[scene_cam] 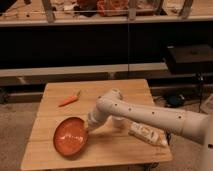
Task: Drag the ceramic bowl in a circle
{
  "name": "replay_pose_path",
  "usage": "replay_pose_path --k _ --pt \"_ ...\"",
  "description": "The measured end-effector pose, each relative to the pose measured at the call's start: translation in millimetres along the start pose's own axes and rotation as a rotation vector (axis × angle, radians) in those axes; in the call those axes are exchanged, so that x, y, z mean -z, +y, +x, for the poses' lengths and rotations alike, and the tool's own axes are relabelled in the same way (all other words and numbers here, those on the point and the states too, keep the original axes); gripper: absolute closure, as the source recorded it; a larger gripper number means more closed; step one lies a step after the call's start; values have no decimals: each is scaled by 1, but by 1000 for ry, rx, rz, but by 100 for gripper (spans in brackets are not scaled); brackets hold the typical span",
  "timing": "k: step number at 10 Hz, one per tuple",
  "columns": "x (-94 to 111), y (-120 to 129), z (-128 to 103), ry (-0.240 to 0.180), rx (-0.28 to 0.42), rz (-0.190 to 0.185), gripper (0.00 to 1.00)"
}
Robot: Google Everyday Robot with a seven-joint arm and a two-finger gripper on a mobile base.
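Note:
The ceramic bowl (70,136), wide, shallow and orange-red with a glossy inside, sits on the wooden table (120,150) near its front left corner. My gripper (90,127) is at the bowl's right rim, at the end of the white arm that reaches in from the right. The gripper's tip is against the rim and touches or nearly touches the bowl.
A thin orange carrot (69,99) lies at the table's back left. A small white cup (119,121) stands just behind the arm. A white packaged item (147,134) lies at the front right. Dark shelving runs behind the table.

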Motion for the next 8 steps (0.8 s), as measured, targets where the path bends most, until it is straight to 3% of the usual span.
replay_pose_path --k 4,6,8 --pt "-22 -65 7 -34 140 -19 100" --pt "-27 -80 21 -47 167 -15 100" --pt "-27 -78 41 -55 144 -19 100"
